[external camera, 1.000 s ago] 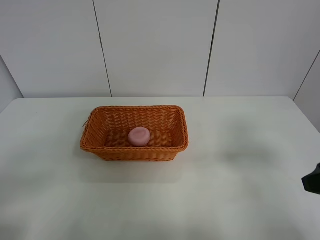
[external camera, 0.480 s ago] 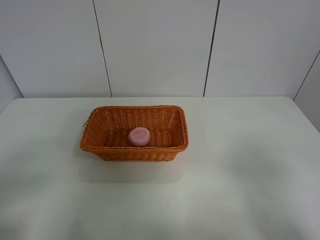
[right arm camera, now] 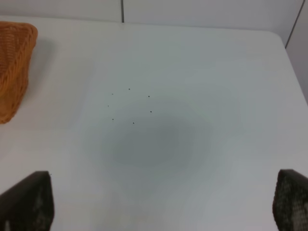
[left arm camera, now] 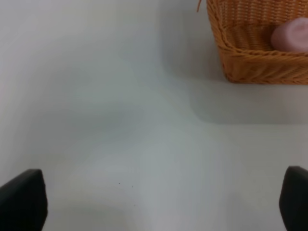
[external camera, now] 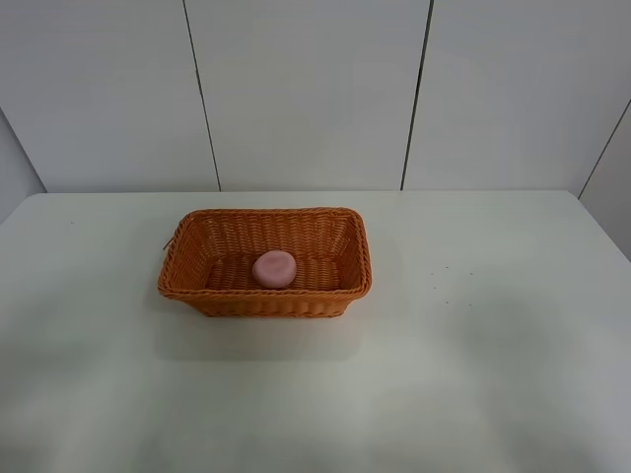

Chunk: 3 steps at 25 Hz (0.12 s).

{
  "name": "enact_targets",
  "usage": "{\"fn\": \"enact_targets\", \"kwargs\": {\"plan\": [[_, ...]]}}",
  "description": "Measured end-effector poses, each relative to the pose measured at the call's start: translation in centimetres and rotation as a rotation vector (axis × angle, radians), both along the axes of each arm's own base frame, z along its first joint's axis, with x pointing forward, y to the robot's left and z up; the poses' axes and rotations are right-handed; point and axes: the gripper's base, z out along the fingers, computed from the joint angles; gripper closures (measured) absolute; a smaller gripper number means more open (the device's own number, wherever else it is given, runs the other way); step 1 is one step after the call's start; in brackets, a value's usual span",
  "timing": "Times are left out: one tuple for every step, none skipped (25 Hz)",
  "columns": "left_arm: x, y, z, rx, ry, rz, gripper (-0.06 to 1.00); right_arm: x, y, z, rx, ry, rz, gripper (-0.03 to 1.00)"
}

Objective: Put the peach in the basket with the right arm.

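Note:
The pink peach (external camera: 275, 268) lies on the floor of the orange-brown wicker basket (external camera: 197, 286), which stands on the white table. In the left wrist view a corner of the basket (left arm camera: 240, 67) and part of the peach (left arm camera: 291, 36) show far from my left gripper (left arm camera: 154, 202), whose two dark fingertips are spread wide with bare table between them. My right gripper (right arm camera: 159, 204) is open too, over bare table, with the basket's side (right arm camera: 14, 67) off at the edge of its view. Neither arm shows in the exterior high view.
The white table (external camera: 473, 374) has a straight back edge against a grey panelled wall (external camera: 306, 89). A few tiny dark specks (right arm camera: 130, 106) dot the table surface ahead of my right gripper.
A dark part of the right arm at the right edge of the exterior high view has withdrawn out of sight. The peach and basket have not moved.

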Motion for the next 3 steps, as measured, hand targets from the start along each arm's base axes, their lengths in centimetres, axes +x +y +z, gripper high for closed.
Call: {"fn": "enact_targets", "kwargs": {"plan": [[0.00, 0.00, 0.00, 0.000, 0.000, 0.000, -0.05, 0.00, 0.00, 0.00, 0.000, 0.000, 0.000, 0.27], [0.00, 0.00, 0.00, 0.000, 0.000, 0.000, -0.05, 0.00, 0.00, 0.00, 0.000, 0.000, 0.000, 0.27], [0.00, 0.00, 0.00, 0.000, 0.000, 0.000, -0.05, 0.00, 0.00, 0.00, 0.000, 0.000, 0.000, 0.27]]}}
